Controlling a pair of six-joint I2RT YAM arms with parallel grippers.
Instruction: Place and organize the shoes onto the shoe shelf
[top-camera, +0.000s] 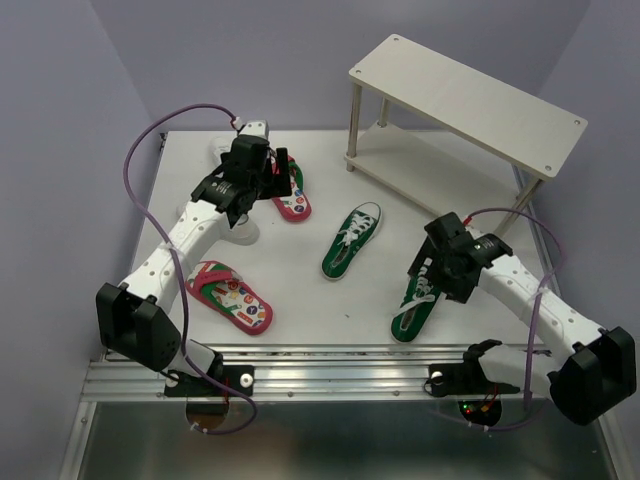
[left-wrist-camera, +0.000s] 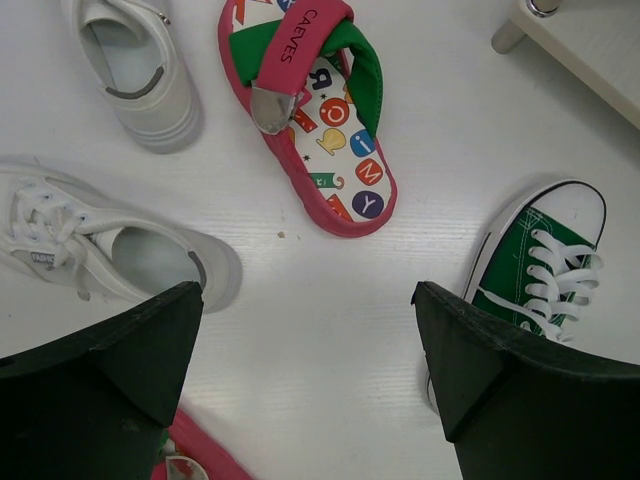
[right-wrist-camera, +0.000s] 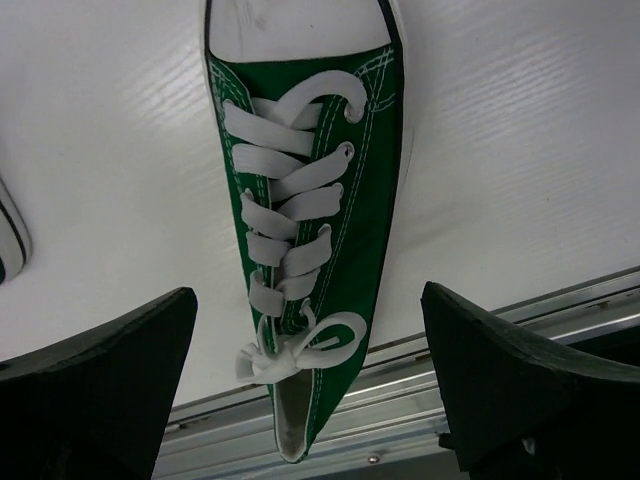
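The beige two-tier shoe shelf (top-camera: 465, 100) stands at the back right with bare boards. My left gripper (top-camera: 280, 172) is open and empty, hovering above bare table (left-wrist-camera: 308, 300) between two white sneakers (left-wrist-camera: 140, 70) (left-wrist-camera: 90, 250), a red-pink flip-flop (left-wrist-camera: 320, 120) and a green sneaker (left-wrist-camera: 540, 260). My right gripper (top-camera: 425, 272) is open, directly above the second green sneaker (right-wrist-camera: 305, 220), which lies toe away between its fingers (right-wrist-camera: 308, 298) at the table's front edge. The other flip-flop (top-camera: 230, 296) lies front left.
A metal rail (top-camera: 330, 360) runs along the table's front edge, right under the heel of the second green sneaker (top-camera: 415, 305). A shelf foot (left-wrist-camera: 510, 35) shows in the left wrist view. Purple cables loop over both arms.
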